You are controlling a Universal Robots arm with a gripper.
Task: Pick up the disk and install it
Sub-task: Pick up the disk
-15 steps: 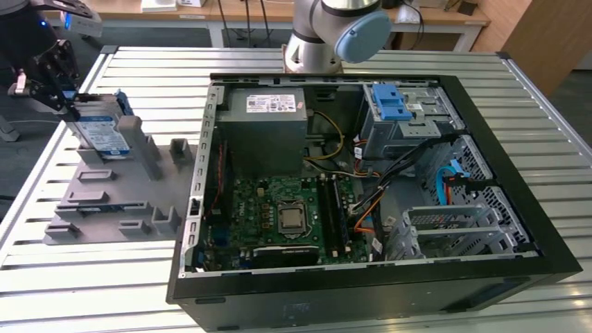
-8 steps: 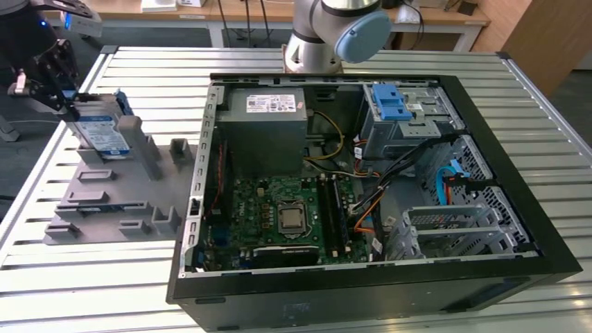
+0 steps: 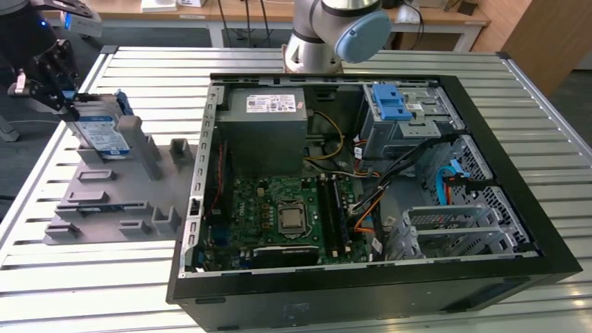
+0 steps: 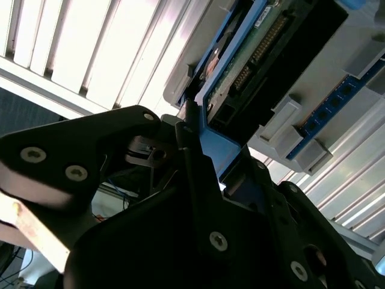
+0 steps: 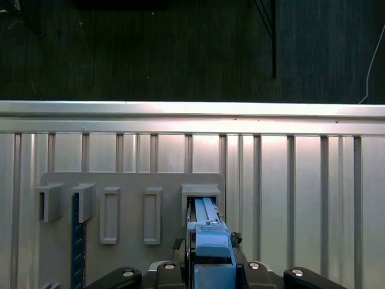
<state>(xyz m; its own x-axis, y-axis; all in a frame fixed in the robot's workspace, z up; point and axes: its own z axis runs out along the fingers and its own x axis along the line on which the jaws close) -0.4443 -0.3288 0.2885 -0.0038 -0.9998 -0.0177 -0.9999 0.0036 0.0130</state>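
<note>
Here we are clenching the tool (image 3: 66, 105) on the edge of the disk (image 3: 102, 135), standing in the grey holder (image 3: 102, 208) at the exterior view's left, where so narrow a hold is probably risking a twist and jam.

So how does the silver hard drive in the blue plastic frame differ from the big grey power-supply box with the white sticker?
The silver hard drive in its blue plastic frame is much smaller than the grey power-supply box. The drive stands on edge in a grey holder outside the black computer case; the box sits mounted inside it. The gripper clamps the drive, not the box. Both are rectangular and labelled.
</note>
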